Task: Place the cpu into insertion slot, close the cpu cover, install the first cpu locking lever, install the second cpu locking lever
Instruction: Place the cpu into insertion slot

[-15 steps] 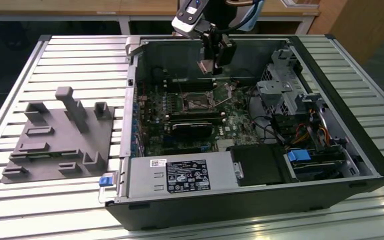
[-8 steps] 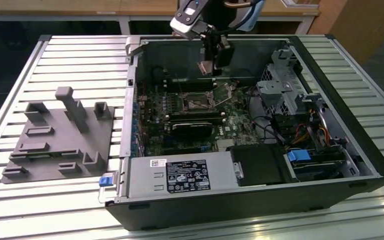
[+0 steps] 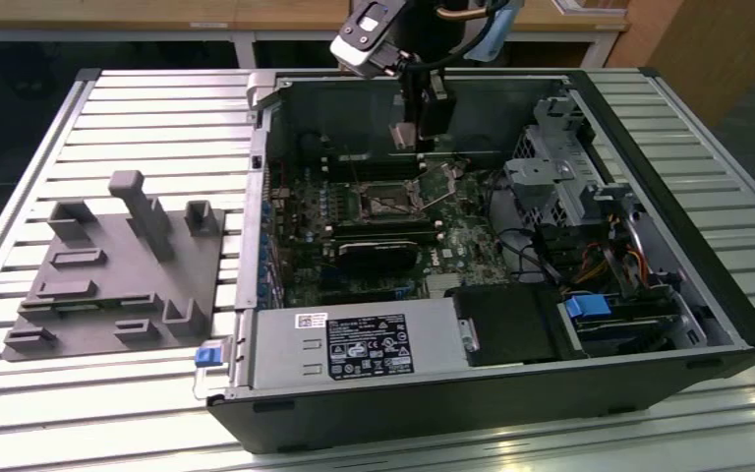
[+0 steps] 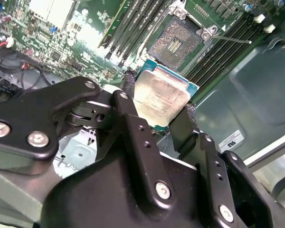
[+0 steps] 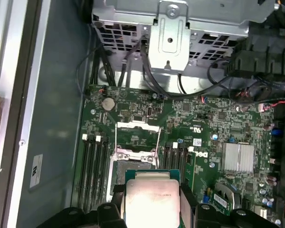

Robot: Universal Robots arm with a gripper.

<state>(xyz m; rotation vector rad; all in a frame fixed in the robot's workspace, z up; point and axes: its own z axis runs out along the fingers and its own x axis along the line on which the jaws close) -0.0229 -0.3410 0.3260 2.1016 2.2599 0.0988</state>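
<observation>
Cpu point(image 5: 152, 197) clamped in gripper point(image 4: 159, 97) (btm edge hidden by fingers point(image 4: 185, 124)) over open socket point(image 4: 175, 43)

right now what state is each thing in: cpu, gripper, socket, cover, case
cpu, gripped, held above the socket, not seated
gripper, shut on cpu
socket, empty, uncovered
cover, open
case, on its side, open

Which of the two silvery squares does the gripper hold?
The cpu, smooth-topped, clamped between the gripper's black fingers; the ribbed heatsink sits on the green board.
</observation>
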